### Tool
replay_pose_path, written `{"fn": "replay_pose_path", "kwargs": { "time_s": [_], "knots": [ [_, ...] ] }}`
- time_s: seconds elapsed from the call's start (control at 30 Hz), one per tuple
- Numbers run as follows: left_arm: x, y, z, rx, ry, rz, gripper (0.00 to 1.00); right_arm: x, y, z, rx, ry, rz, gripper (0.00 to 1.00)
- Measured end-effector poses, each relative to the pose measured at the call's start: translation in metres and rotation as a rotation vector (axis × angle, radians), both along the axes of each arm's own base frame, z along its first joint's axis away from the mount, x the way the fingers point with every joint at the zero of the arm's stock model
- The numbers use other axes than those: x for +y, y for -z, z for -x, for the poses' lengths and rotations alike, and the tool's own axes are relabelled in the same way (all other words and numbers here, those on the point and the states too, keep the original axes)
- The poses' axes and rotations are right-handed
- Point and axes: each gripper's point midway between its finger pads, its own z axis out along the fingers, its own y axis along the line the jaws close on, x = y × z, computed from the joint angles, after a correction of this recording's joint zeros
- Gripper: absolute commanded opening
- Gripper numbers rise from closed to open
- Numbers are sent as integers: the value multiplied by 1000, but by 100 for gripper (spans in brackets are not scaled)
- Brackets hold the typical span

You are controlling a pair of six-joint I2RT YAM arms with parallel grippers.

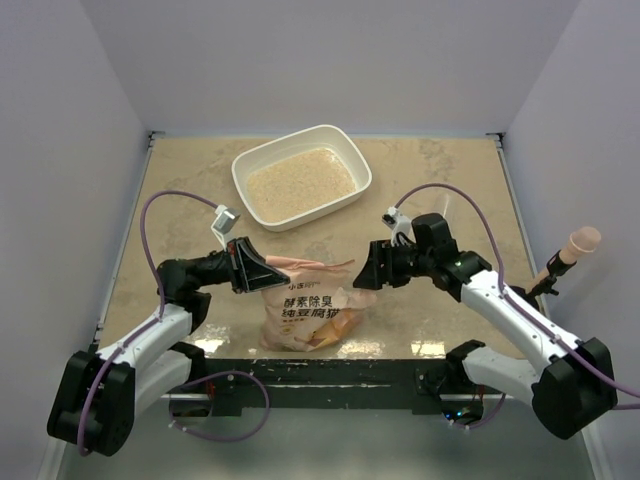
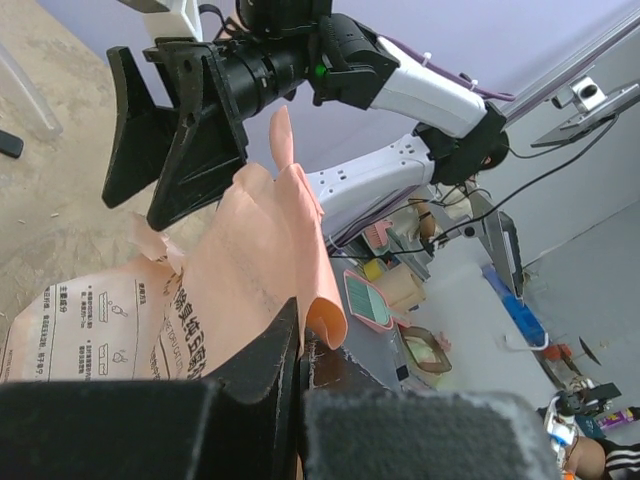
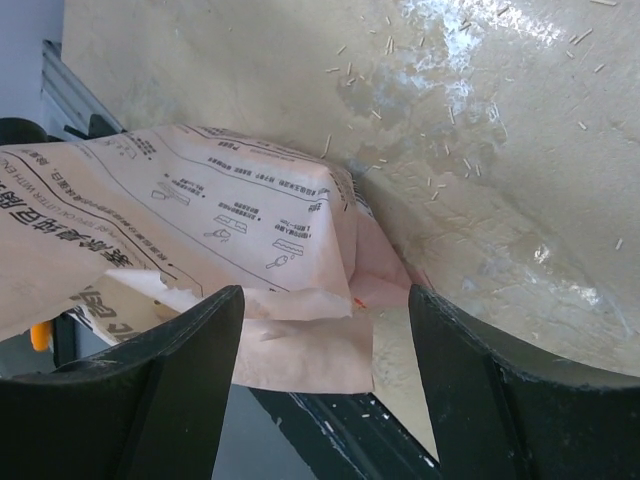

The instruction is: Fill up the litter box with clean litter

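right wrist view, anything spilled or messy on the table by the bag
Yes: thin pale slivers lie scattered over the mottled beige tabletop beside the orange-pink printed soft bag, looking like spilled debris. The bag's edge near the open right pincer also looks ragged and torn.

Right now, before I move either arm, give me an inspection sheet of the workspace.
Surface: mottled beige tabletop, glossy in patches.
Job's things: white litter box at far centre, clean litter covering its floor; orange-pink printed bag held upright at the near edge between the arms.
Clutter: stray granules scattered beside the bag.
Grippers: left gripper fingers shut on the bag's top flap; right gripper open, fingers either side of a bag corner.
Cables: purple cable loops above each arm; another loops by the left base.
Surroundings: pale walls on three sides; pink-tipped rod at the right wall.
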Motion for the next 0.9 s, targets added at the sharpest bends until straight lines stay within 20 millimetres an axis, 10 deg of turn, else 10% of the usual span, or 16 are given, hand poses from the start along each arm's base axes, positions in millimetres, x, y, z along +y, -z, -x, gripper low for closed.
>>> {"fn": "replay_pose_path", "kwargs": {
  "time_s": [0.37, 0.57, 0.9],
  "knots": [
    [1, 0, 4, -6, 16, -5, 0, 8, 12, 29, 74, -21, -134, 62],
    [1, 0, 7, -11, 28, -10, 0, 12, 2, 36, 66, -28, -213, 0],
    [3, -6, 7, -166, 27, -27, 0, 10, -30, 29, -42, 40, -285, 0]
  ]
}}
